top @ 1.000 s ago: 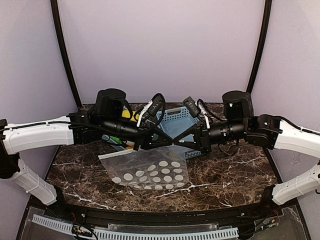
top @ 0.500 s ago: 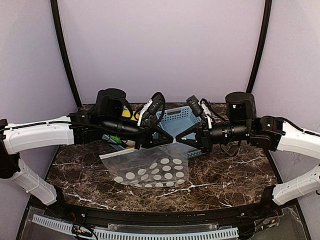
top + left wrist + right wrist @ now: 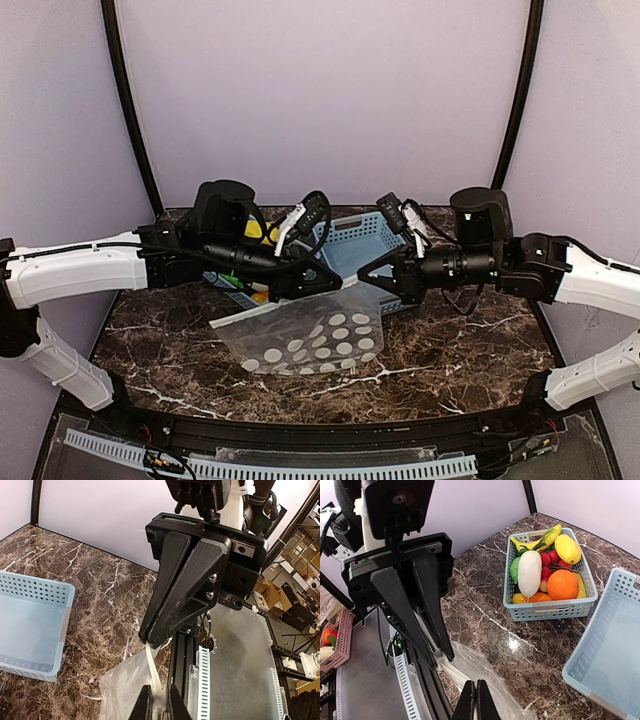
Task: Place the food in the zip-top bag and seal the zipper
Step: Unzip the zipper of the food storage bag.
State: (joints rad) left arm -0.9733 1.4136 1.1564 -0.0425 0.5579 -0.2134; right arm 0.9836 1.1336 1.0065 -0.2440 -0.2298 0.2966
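The zip-top bag, clear with white dots, hangs slanted over the dark marble between the two arms. Its zipper is a pale strip stretched taut between the two grippers. My left gripper is shut on the strip a short way from its right end. My right gripper is shut on the right end of the strip. The food lies in a light-blue basket: a round orange, a white oblong piece, and yellow, red and green pieces. In the top view the left arm hides most of the food.
An empty light-blue lattice basket stands behind the grippers, beside the basket of food. A black frame and a white slotted rail run along the table's near edge. Dark poles rise at the back corners.
The gripper tips touched a second ago; now they stand a little apart with the zipper strip pulled taut between them. The bag has shifted right and tilted.
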